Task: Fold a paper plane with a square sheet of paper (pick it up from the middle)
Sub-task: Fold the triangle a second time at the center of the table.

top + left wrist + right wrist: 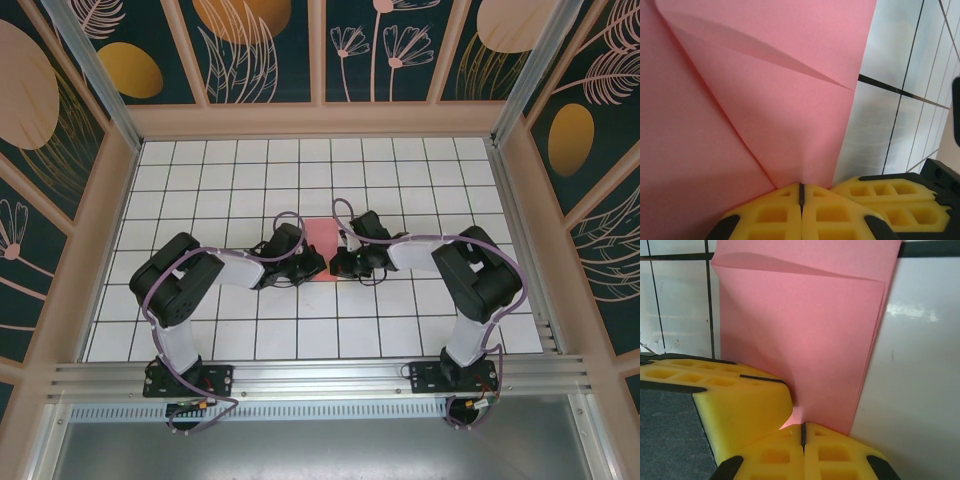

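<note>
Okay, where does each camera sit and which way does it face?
Top external: above and behind the arms, looking down on the tiled table; both arms, left pincer and right pincer meeting at the pink paper.
Left wrist: on the left arm, facing the creased paper past its shut yellow fingers.
Right wrist: on the right arm, facing the paper past its shut fingers.
Shared: all see the paper; each wrist view catches the other pincer's fingers.

A robot lab's test booth: a white gridded table point(300, 345), walled at 9, 12 and 3 o'clock by leaf-printed panels point(260, 50) (dark teal, framed in pale wood), with two arms point(180, 290) bolted to an aluminium rail point(320, 378) at 6 o'clock.
</note>
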Tool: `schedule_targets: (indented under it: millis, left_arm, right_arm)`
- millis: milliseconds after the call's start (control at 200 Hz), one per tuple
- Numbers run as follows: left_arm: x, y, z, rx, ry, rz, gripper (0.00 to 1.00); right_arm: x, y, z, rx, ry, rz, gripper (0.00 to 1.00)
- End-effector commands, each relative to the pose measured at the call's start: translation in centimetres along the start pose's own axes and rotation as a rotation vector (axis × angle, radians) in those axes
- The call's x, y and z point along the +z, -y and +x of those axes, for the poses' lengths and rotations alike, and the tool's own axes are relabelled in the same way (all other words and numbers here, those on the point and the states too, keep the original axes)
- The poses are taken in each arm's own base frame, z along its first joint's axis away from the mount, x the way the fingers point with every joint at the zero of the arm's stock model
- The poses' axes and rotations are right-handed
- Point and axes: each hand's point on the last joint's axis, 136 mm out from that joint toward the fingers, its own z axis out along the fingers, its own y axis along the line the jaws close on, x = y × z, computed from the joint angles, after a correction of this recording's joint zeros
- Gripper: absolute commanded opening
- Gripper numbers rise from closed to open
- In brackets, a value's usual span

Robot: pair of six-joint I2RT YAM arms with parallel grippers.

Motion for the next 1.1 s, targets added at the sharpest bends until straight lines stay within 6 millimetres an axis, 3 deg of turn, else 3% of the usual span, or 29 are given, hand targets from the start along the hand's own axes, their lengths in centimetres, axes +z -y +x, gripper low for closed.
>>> schedule_targets:
  millis: [0, 330, 721, 1096]
  left_arm:
    - [-0.1, -1.8, -1.7, 0.012, 0.081, -0.118, 0.08]
    - [-0.3, -2.0, -4.2, 0.025, 0.12, -0.149, 0.08]
    - [-1.4, -5.4, -6.3, 0.004, 0.162, -0.214, 0.08]
    - [-2.2, -5.9, -9.0, 0.046, 0.179, -0.33, 0.08]
  right_arm:
    - [0.9, 4.0, 4.0, 0.049, -0.099, 0.121, 0.01]
    - [1.1, 6.3, 6.4, 0.07, -0.152, 0.159, 0.01]
    - [1.1, 6.7, 6.6, 0.081, -0.159, 0.161, 0.01]
    - [1.0, 6.8, 6.5, 0.087, -0.151, 0.164, 0.01]
